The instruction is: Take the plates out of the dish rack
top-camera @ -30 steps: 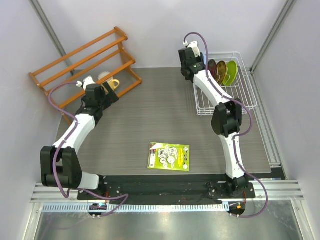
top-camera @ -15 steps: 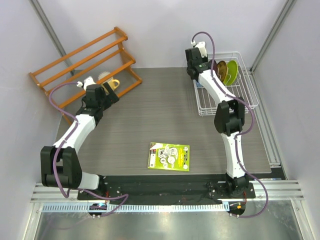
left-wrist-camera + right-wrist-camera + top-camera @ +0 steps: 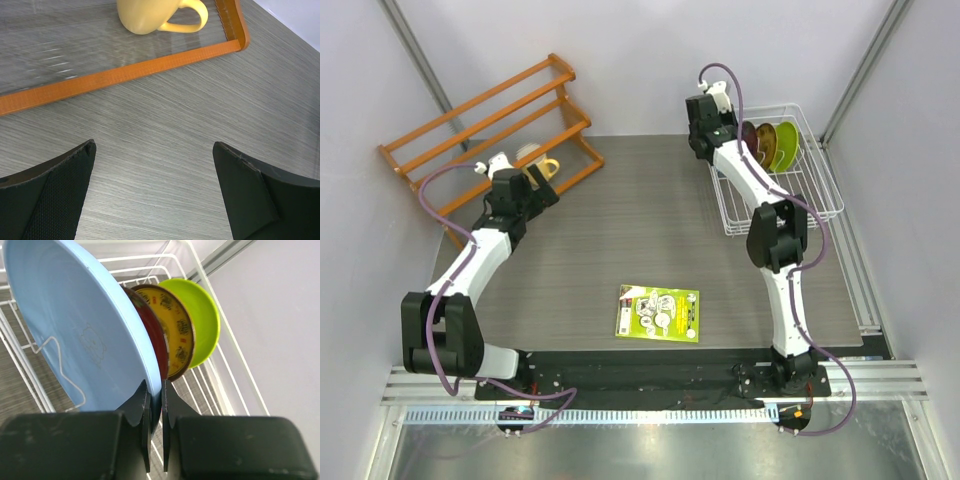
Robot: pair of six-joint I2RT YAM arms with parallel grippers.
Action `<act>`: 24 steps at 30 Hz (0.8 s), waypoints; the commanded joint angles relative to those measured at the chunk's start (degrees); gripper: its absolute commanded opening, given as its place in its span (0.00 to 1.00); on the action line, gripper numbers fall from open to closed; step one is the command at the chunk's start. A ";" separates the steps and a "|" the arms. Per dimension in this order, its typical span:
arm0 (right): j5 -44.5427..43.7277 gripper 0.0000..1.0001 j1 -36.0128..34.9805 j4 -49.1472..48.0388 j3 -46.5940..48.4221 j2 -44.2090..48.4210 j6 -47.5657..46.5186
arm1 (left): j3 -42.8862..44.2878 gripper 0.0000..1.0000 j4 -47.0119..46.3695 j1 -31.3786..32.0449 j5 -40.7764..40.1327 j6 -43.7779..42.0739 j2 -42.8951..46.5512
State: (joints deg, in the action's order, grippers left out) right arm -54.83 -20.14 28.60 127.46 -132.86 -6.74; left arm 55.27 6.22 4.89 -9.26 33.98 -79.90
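Observation:
My right gripper (image 3: 156, 390) is shut on the lower rim of the large light blue plate (image 3: 75, 325), one finger on each face. That plate stands upright in the white wire dish rack (image 3: 782, 222). Behind it stand the dark red plate (image 3: 159, 347), the orange-yellow patterned plate (image 3: 175, 325) and the lime green plate (image 3: 205, 315). From above, the right gripper (image 3: 715, 128) sits at the rack's far left end and hides the blue plate. My left gripper (image 3: 152, 145) hangs open over bare table, holding nothing.
An orange wooden shelf rack (image 3: 485, 115) stands at the back left with a yellow mug (image 3: 150, 15) on its lowest shelf, just ahead of the left gripper (image 3: 542, 185). A green booklet (image 3: 658, 313) lies on the table near the front.
The right gripper has moved in at the rack's left end and shut on the blue plate's rim. The rack has shifted slightly. The left arm has stayed still.

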 commanded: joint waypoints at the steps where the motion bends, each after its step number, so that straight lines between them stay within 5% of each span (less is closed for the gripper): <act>1: -5.02 0.01 -0.86 -6.80 2.97 9.89 -4.59 | 1.95 0.99 -1.65 0.48 -0.59 -0.76 -0.17; 10: -1.87 0.01 -3.49 -6.10 -2.98 20.86 -2.76 | 1.60 0.99 -4.63 1.09 6.35 -1.28 -0.08; 17: 12.10 0.01 -7.45 3.21 -8.44 26.76 9.17 | 0.98 0.99 -11.65 1.09 16.54 2.76 -1.93; 24: 32.55 0.01 -8.33 1.03 -20.31 31.69 18.77 | -2.44 0.99 -23.08 1.27 27.00 8.64 -4.12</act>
State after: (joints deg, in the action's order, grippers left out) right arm -36.47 -28.58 30.09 112.12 -103.50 3.84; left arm 54.54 -6.57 5.87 9.10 38.61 -82.98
